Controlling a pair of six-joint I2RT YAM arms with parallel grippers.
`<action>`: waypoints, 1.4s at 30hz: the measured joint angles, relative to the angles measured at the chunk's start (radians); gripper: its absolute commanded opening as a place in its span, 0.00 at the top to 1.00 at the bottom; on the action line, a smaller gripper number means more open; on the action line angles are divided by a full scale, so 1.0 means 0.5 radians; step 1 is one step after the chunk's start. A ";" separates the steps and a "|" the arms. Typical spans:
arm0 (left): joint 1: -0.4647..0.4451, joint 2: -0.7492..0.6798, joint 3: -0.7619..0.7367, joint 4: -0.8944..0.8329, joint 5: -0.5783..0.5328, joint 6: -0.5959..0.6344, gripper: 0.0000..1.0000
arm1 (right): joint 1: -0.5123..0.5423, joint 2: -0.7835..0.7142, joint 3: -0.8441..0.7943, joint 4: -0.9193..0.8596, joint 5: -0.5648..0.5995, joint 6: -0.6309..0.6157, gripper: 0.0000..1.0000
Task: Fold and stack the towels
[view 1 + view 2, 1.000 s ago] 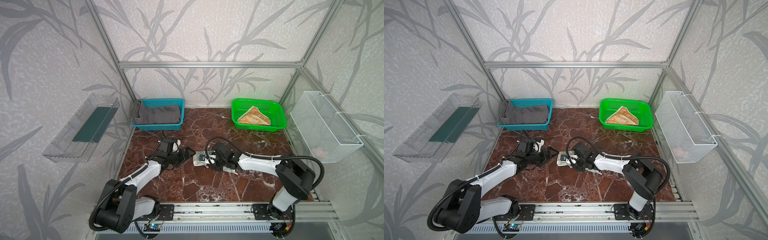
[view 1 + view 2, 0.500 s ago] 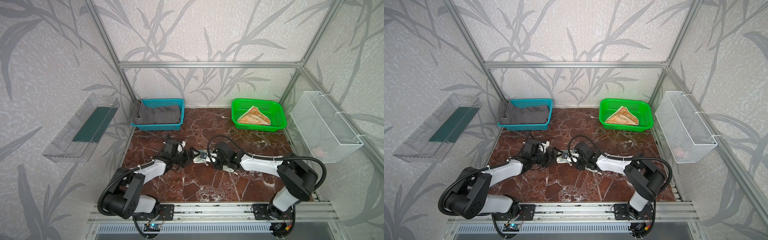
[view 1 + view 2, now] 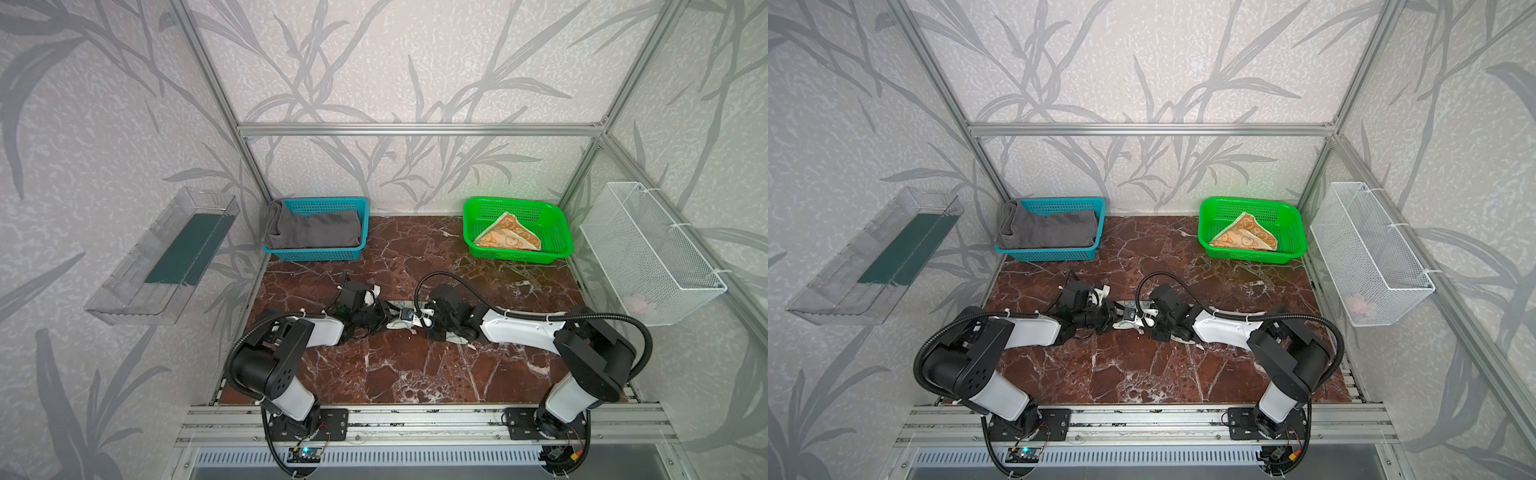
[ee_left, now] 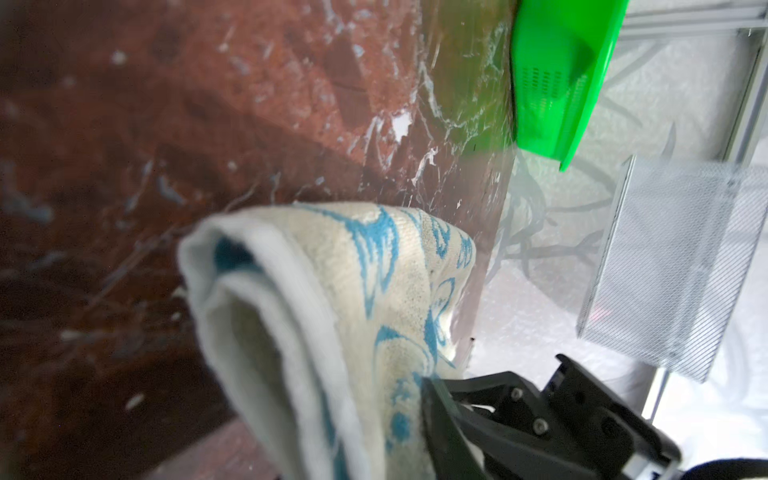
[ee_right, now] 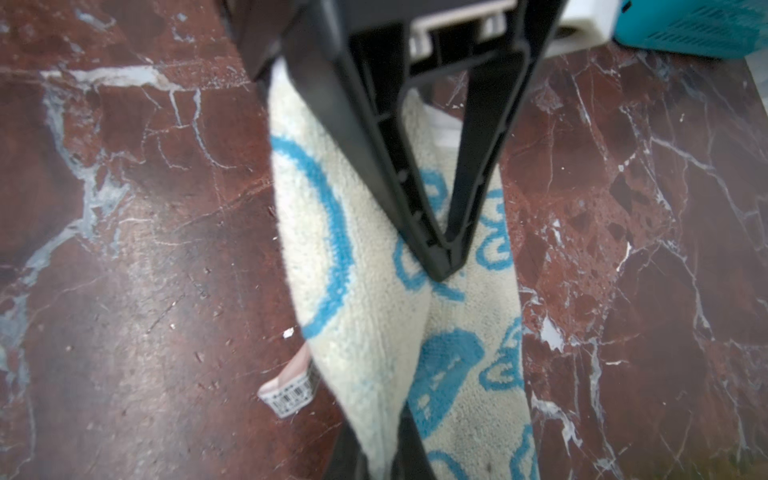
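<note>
We saw the left gripper [image 5: 444, 259] with its fingertips pinched together on the cream towel [image 5: 365, 291]. The right gripper [image 5: 380, 453] straddled a fold of it, and we couldn't tell if it clamped. The towel was cream with blue bunny print, bunched at the middle of the bench [image 3: 415, 374] between both grippers, with its barcode tag [image 5: 291, 395] sticking out. The teal basket [image 3: 311, 253] held the folded grey towel [image 3: 316, 228]. The green basket [image 3: 519, 257] held the orange towel [image 3: 509, 237]. We counted three towels, two plastic baskets and one wire basket [image 3: 648, 257].
</note>
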State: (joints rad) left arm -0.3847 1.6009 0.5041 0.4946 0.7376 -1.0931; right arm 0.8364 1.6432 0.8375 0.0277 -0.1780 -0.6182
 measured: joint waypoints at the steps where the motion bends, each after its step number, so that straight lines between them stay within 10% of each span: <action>1: 0.000 0.000 0.001 0.004 0.002 0.000 0.83 | 0.002 -0.009 0.000 -0.020 -0.016 -0.001 0.64; 8: 0.001 -0.001 0.076 -0.203 0.000 0.158 0.86 | -0.014 -0.203 -0.002 -0.217 -0.287 0.155 0.55; 19: 0.001 0.011 0.285 -0.690 -0.023 0.511 0.88 | -0.053 -0.173 -0.021 0.024 -0.376 1.010 1.00; 33: 0.001 0.045 0.402 -1.013 -0.077 0.686 0.90 | 0.006 0.044 -0.246 0.223 -0.230 1.565 1.00; 42: -0.005 0.052 1.049 -1.600 -0.281 1.202 0.90 | 0.009 -0.513 -0.423 0.397 -0.089 1.456 0.50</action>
State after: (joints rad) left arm -0.3870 1.6268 1.0286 -0.3054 0.5972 -0.4923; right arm 0.8410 1.3869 0.6258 0.2260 -0.2226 0.1101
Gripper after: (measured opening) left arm 0.101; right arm 0.433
